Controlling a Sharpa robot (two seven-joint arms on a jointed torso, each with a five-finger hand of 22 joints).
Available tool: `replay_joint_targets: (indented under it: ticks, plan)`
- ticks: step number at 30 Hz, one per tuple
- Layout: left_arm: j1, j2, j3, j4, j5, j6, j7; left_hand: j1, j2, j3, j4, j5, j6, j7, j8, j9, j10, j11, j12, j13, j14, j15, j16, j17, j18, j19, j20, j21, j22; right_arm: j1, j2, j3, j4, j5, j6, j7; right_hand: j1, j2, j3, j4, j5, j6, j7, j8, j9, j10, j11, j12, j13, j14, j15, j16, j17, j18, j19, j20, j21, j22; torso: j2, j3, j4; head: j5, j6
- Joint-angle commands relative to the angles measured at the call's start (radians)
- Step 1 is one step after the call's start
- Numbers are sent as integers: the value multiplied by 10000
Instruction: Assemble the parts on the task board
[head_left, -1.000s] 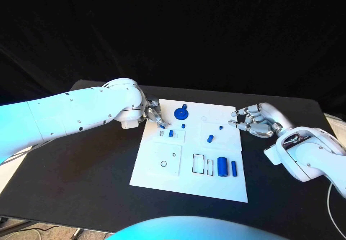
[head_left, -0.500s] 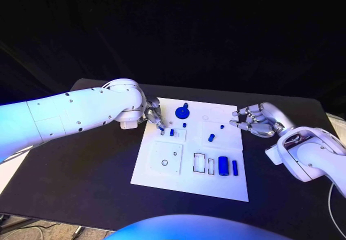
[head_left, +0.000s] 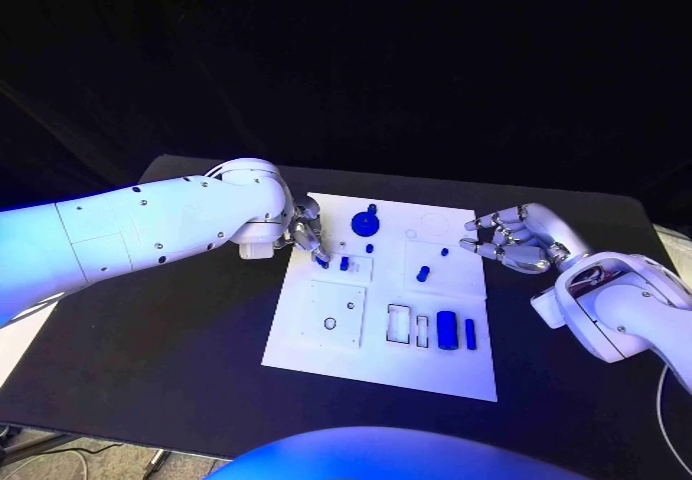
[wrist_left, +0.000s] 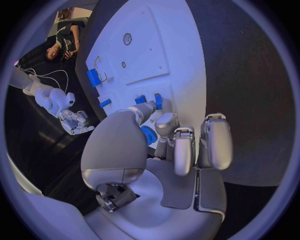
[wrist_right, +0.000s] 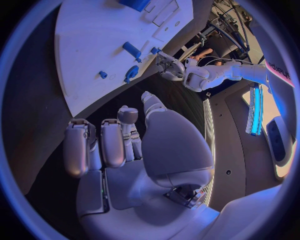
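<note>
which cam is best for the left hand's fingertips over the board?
Left wrist view: the left hand fills the middle, its fingertips above the task board and its small blue parts. Head view shows the hand from above, fingers small. Right wrist view shows it distant past the board's edge.

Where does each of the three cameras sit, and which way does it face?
Head view: on the robot's head, looking down at the task board; both arms show.
Left wrist view: behind the left hand, facing the board's edge and blue parts.
Right wrist view: behind the right hand, facing the board from beside it.
Shared: both wrist views show the board and the opposite hand.
</note>
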Motion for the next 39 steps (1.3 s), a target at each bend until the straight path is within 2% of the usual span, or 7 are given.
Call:
replay_joint_targets:
  ticks: [1,14,23,34,39]
  plan:
    - [-36,0,-13,12,-53,332,-79,99,7,1310,-1257,65,27,-21,43,3,64,13,20,-5,1054,-4,31,2627,40,71,28,43,952,-9,7,1,16,-98,34,71,42,52,-18,15,53,70,1,8,6,-46,-10,-55,-10,349,-75,-35,-8,194,-65,21,-36,-10,-3,5,-2,8,-21]
    - [-103,31,-18,26,-53,190,-45,75,14,1344,-1245,66,43,-21,54,-5,81,14,33,7,1054,-3,31,2627,39,73,28,43,955,-12,9,1,18,-98,45,73,42,52,-18,15,53,70,1,8,6,-46,-10,-55,-10,349,-75,-35,-8,194,-65,21,-36,-10,3,9,-13,-1,-49]
    - [-128,-60,-17,171,109,-614,73,44,15,1404,-1241,69,74,-31,79,-13,138,6,99,74,1054,-6,31,2627,18,117,25,114,1027,-14,10,1,15,-93,40,79,66,66,-39,32,107,86,0,15,9,-51,-12,-56,-22,350,-77,-48,-14,193,-63,19,-41,-11,-2,9,-4,1,-65]
    - [-206,-505,-15,774,577,-1701,27,-11,-30,1519,-1261,81,117,-51,125,-29,205,-14,149,115,1054,-20,31,2627,6,149,14,158,1075,-20,17,1,2,-87,48,77,66,66,-39,32,107,86,0,15,9,-51,-12,-56,-22,350,-77,-48,-14,193,-63,19,-41,-11,-2,15,4,3,-97]
    - [-262,-629,-16,974,376,-1822,68,-19,-37,1537,-1263,84,121,-53,131,-33,208,-16,143,106,1054,-23,31,2627,1,160,12,175,1092,-28,22,1,-4,-87,52,78,66,66,-39,32,107,86,0,15,9,-51,-12,-56,-22,350,-77,-48,-14,193,-63,19,-41,-11,-8,12,7,23,-104]
